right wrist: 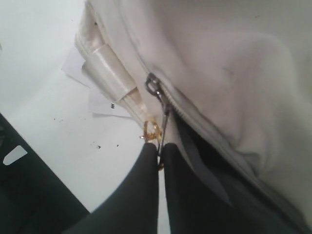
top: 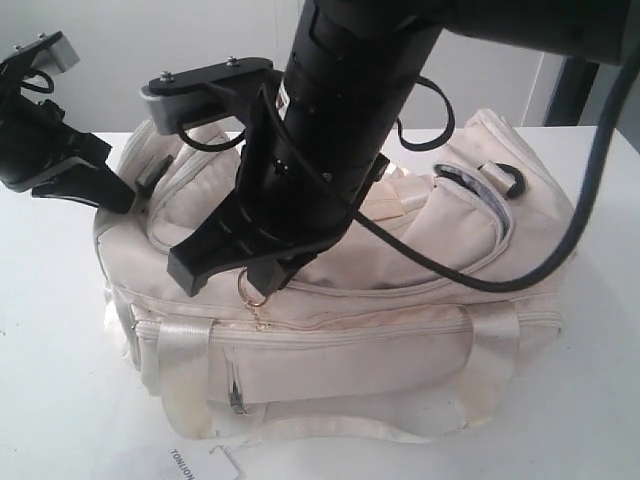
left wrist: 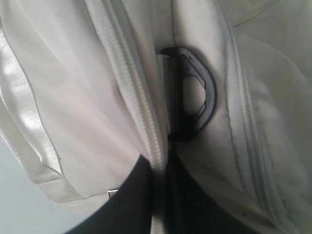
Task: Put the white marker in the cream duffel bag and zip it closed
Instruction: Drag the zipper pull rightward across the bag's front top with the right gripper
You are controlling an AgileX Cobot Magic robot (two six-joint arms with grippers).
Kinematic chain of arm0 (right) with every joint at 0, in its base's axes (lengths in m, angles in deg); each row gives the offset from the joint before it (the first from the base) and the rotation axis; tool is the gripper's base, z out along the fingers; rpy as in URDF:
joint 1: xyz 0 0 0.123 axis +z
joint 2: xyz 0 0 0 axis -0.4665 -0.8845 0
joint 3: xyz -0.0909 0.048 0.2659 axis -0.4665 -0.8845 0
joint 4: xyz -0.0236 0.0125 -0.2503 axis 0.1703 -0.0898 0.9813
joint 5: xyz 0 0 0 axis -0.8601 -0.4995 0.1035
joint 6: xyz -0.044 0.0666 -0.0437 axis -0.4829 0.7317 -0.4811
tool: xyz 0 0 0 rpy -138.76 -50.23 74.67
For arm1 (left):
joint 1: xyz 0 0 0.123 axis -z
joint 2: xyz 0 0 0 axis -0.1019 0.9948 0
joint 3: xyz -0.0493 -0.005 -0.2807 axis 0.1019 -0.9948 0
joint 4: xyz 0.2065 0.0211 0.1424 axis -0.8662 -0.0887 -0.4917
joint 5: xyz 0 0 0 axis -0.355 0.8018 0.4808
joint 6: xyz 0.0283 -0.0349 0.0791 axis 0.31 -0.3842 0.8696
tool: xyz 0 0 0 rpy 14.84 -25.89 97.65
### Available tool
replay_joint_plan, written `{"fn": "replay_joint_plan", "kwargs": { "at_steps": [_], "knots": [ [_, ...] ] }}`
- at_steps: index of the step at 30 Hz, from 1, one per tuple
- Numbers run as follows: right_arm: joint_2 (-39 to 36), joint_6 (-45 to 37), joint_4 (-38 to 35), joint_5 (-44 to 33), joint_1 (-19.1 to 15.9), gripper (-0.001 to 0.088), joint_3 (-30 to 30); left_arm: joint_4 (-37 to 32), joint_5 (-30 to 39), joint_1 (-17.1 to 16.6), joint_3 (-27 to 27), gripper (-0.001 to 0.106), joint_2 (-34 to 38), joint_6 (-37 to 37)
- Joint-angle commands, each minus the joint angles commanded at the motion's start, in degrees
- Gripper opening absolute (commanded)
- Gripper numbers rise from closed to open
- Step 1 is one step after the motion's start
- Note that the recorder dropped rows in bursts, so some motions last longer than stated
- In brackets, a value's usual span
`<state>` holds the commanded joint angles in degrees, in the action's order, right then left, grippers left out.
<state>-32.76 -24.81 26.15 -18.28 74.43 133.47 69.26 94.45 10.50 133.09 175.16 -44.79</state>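
Exterior view
- Bag: the cream duffel bag lies lengthwise on the worktop.
- Right end effector: high up at the bag's zip, on the gold keyring.
- Left end effector: at the bag's left end.

Left wrist view
- Left end effector: clenched on bag fabric at the zip, near the black strap ring.

Right wrist view
- Right end effector: clenched on the pull link, with the zip slider just beyond its fingertips.
- Zip: dark lining shows beside the fingers, so that stretch is open.

Judgement
- White marker: visible in no view, probably inside the bag.
- Coming move: the zip runs along the bag's length. The right arm has the pull and the left arm anchors the end.
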Motion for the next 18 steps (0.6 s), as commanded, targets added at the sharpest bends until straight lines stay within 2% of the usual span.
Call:
{"fn": "replay_joint_plan", "kwargs": {
  "at_steps": [12, 14, 18],
  "knots": [
    [2.1, -0.9, -0.2, 0.0, -4.4, 0.0, -0.1, -0.5, -0.5, 0.0, 0.0, 0.0, 0.0, -0.1],
    [3.5, -1.0, 0.2, 0.0, -4.9, 0.0, -1.1, -1.2, -0.5, 0.0, 0.0, 0.0, 0.0, -0.1],
    [7.3, -1.3, 0.9, 0.0, -7.4, 0.0, -6.5, -3.0, -0.5, 0.0, 0.0, 0.0, 0.0, -1.2]
  ]
}}
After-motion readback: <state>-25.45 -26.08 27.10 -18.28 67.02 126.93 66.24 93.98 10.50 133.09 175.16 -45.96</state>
